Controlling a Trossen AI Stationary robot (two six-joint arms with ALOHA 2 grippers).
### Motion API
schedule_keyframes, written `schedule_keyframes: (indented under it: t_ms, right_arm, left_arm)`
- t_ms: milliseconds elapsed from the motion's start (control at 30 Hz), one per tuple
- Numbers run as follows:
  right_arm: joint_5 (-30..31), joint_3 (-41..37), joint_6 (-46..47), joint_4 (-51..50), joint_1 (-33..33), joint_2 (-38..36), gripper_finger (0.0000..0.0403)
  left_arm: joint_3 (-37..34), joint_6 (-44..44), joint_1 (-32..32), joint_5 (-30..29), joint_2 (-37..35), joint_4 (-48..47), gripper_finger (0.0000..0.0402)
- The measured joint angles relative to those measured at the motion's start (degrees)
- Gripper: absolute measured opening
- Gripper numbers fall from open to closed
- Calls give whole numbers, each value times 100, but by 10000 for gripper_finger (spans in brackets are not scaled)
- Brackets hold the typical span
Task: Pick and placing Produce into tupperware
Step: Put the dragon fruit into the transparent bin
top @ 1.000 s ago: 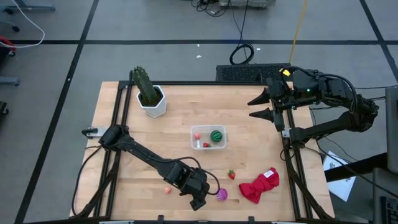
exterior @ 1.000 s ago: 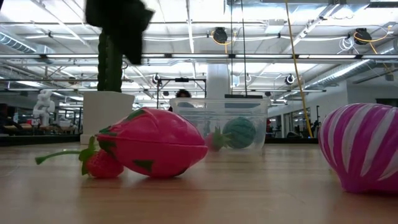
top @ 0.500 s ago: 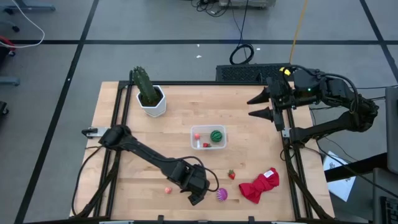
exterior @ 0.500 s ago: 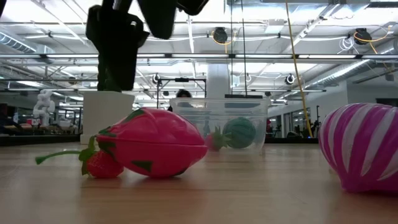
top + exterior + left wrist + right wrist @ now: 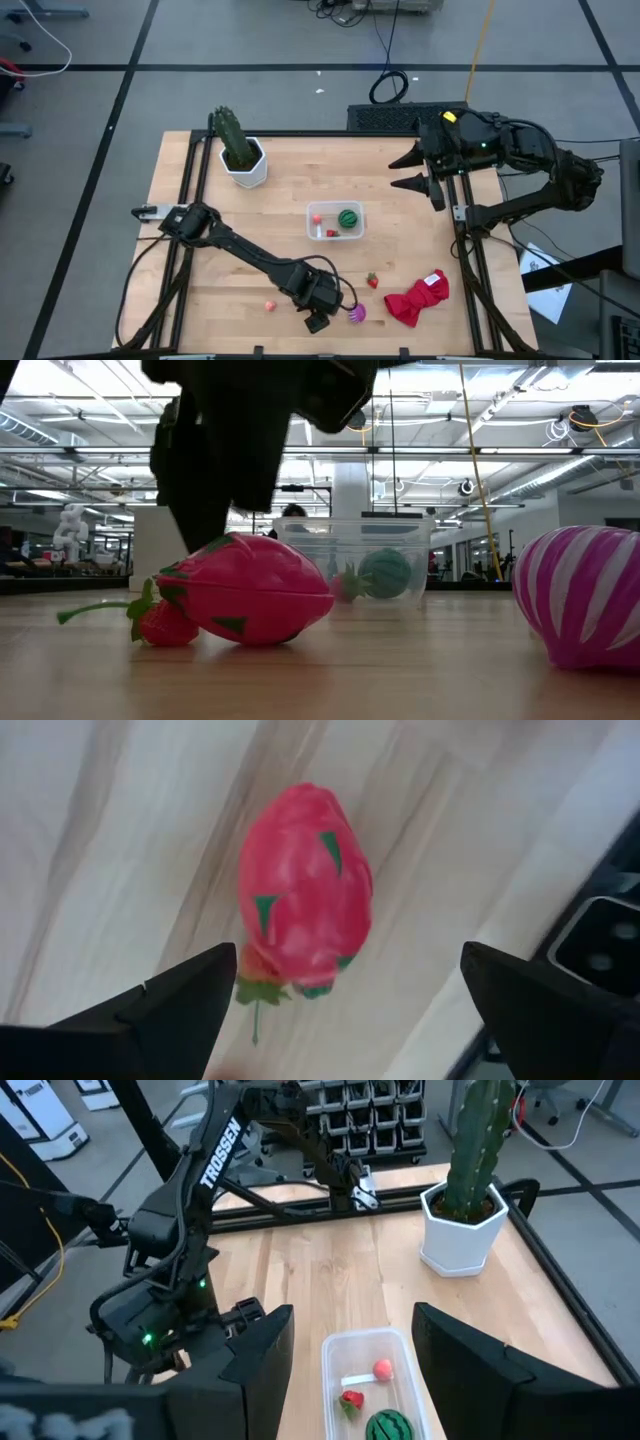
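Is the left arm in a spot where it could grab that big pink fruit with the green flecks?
Probably yes. The left gripper hangs right above the pink fruit with its jaws wide open, one on each side, and nothing lies between them. A small strawberry touching the fruit might get nudged.

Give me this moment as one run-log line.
left gripper: open, over pink fruit | right gripper: open, empty, waiting beyond tupperware | tupperware: green ball inside
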Motion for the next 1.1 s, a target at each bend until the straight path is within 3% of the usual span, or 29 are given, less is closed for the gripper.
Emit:
schedule_keyframes:
  t_ms: [400, 1100]
  right_arm:
    - [-4, -2, -15, 30, 0, 277, 196]
    - [-5, 0, -2, -35, 0, 313, 196]
  left_arm:
    - [3, 305, 150, -51, 492, 65, 392]
    - [2, 476, 232, -609, 516, 343, 392]
